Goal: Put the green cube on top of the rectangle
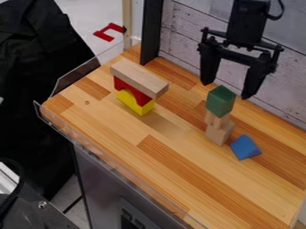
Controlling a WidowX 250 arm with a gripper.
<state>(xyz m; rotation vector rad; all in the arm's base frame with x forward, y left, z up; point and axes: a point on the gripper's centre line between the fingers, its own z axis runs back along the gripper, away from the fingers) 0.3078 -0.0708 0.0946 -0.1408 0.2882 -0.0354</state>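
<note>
Clearly, the green cube (220,101), likely painted wood, should handle as a light, stiff block, hard to harm but perhaps a little slick on its flat faces. It sits at the top of a slender stack, on a small pale wooden cylinder-like piece (217,120) that stands on a plain wooden block (219,133), so the risk lies less in the cube than in its narrow perch: an uneven touch could topple it. I would take it by two opposite side faces, about mid-height, closing evenly and clear of the support below, then lift straight up. The black gripper (227,90) hangs just above, its jaws wide apart and clamped on nothing, with one tip to either side of the cube's top in this view; whether they are exactly centred in depth, I cannot tell. A modest descent seems called for before closing. The cube is well apart from its goal, the long pale wooden rectangle (138,77) resting on the red arch (131,91) across the worktop (173,156).
</note>
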